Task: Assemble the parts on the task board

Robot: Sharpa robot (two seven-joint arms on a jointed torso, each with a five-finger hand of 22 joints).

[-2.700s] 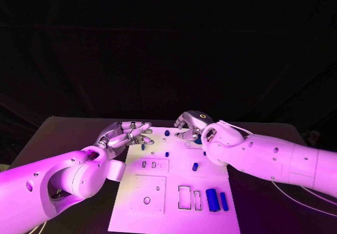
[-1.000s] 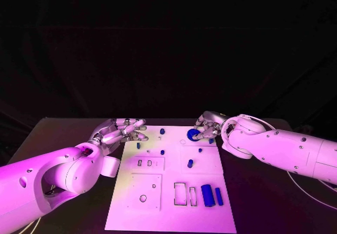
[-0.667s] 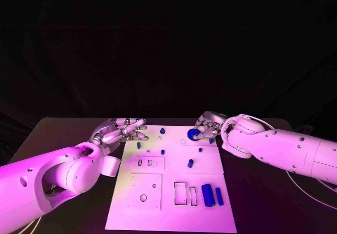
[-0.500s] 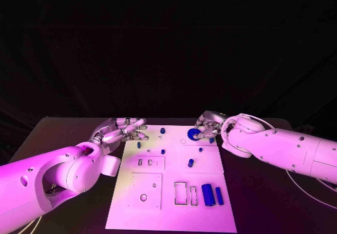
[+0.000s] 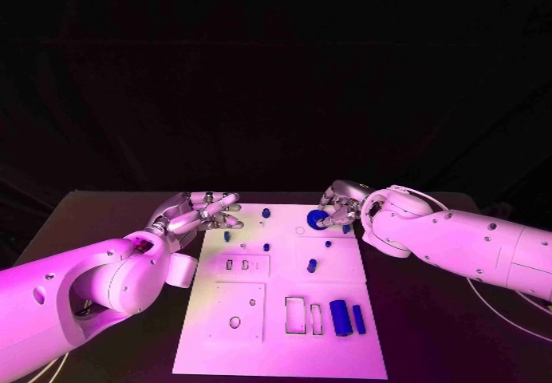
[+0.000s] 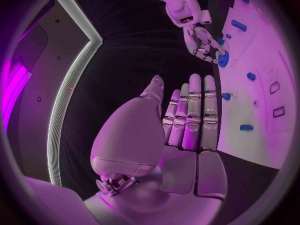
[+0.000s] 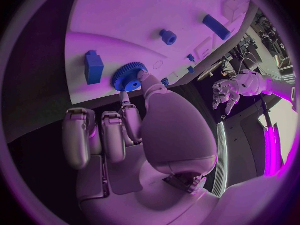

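At the far left corner of the task board (image 5: 276,335), the left hand (image 5: 198,216) is seen hovering just off the board's left edge, its fingers (image 6: 195,102) stretched out straight and side by side, apart from the thumb, with nothing held. Small blue pegs (image 5: 266,213) stand near it along the far edge of the board, and further blue pieces lie in the middle; two long blue bars (image 5: 341,317) rest beside the rectangular slots toward the near right corner. At the far right corner the blue gear (image 5: 317,219) is pinched by the right hand (image 5: 343,207); in the right wrist view the gear (image 7: 128,77) is seen edge-on between a fingertip and the thumb, touching or nearly touching the white surface, with a blue block (image 7: 94,66) just beside it. The relation that matters is judged to be this: the gear lies directly ahead of the right hand's fingers (image 7: 103,135), its flat face roughly parallel to the board, and a small round seat (image 5: 300,231) is marked just beside it toward the board's middle. The right hand is far nearer than the left, so the seating of the gear is judged to fall to it. Whether the gear is already on its seat cannot be told.
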